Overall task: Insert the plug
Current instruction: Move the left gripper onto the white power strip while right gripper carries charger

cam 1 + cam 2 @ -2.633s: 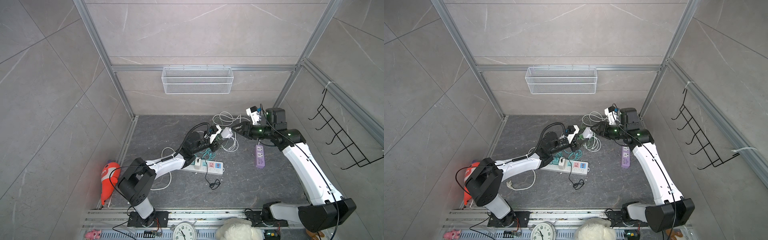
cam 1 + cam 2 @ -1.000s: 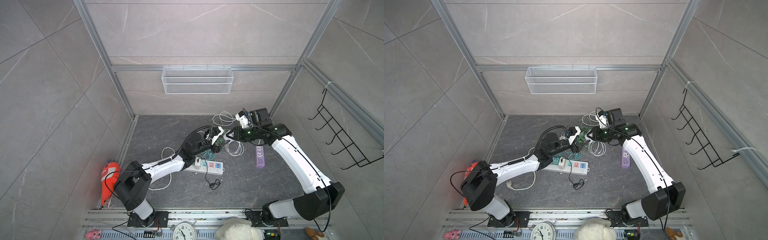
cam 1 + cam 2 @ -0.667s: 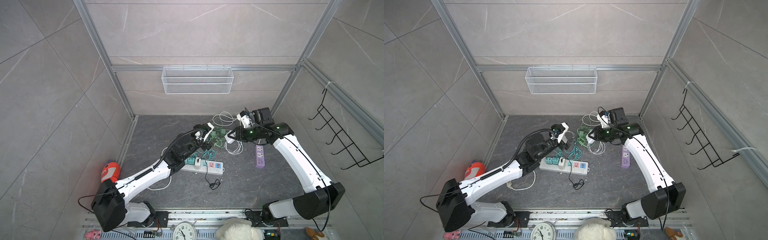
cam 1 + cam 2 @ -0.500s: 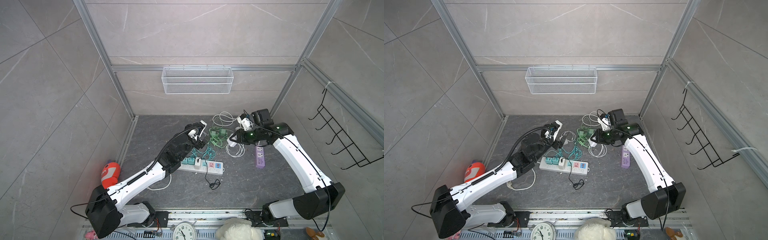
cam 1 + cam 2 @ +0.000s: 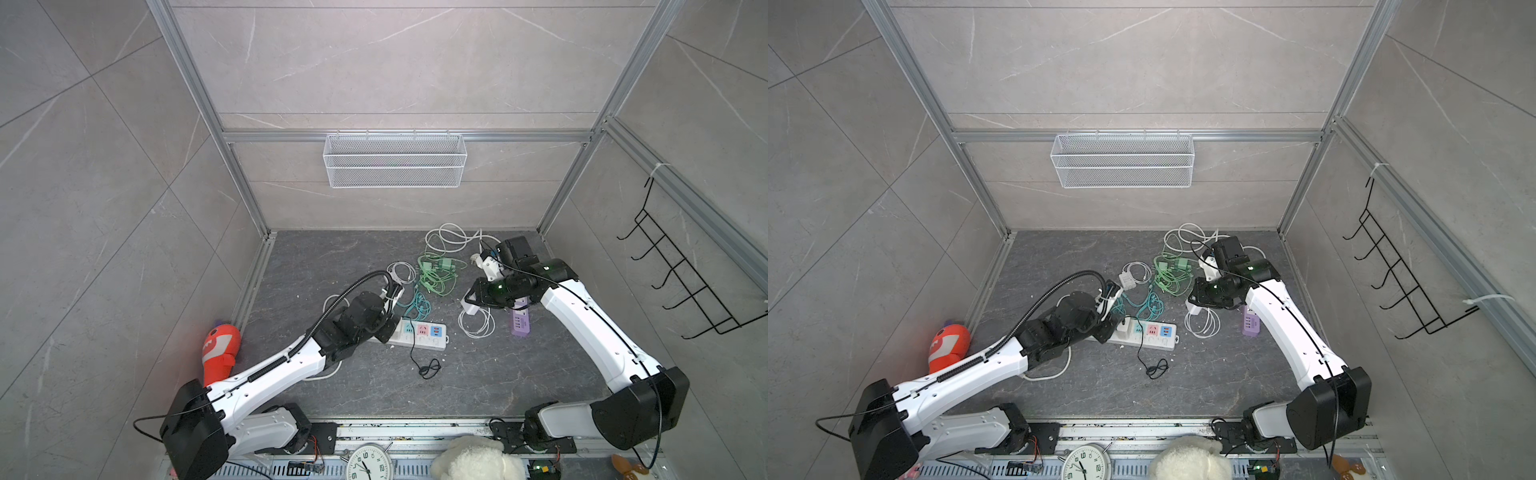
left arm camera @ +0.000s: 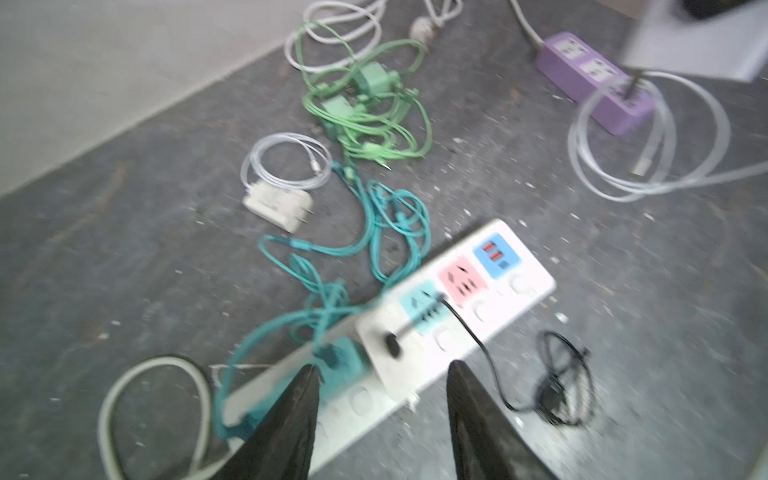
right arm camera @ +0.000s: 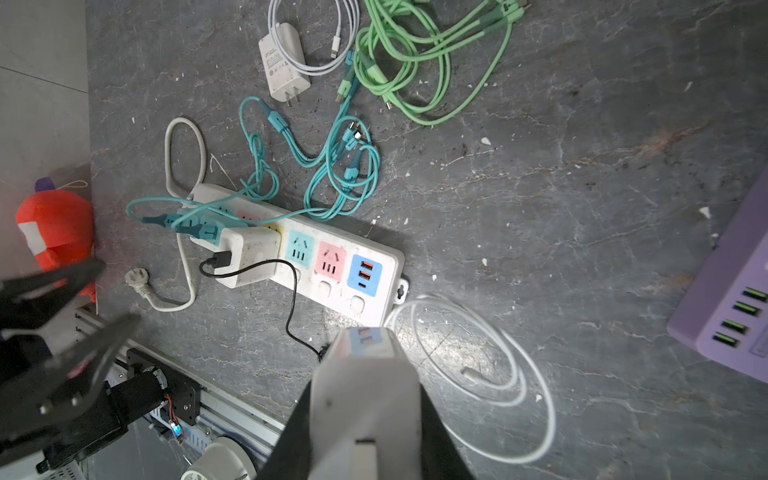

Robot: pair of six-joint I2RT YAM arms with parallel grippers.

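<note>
Robot lab test cell, not a home or shop. Walls are grey marble-look tile panels held in a bare aluminium extrusion frame, over a dark grey stone-look floor slab. Two white-and-black robot arms are bolted to a metal base rail at the front edge. Staged props: white wire mesh basket, black wire hook rack, round white clock, white multi-socket power strip among loose cables.

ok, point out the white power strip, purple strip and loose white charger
white power strip [image 7: 331, 261], right wrist view, pink socket panel.
purple strip [image 5: 521, 326], in a top view, its near end.
loose white charger [image 7: 284, 62], right wrist view, flat labelled face.
</note>
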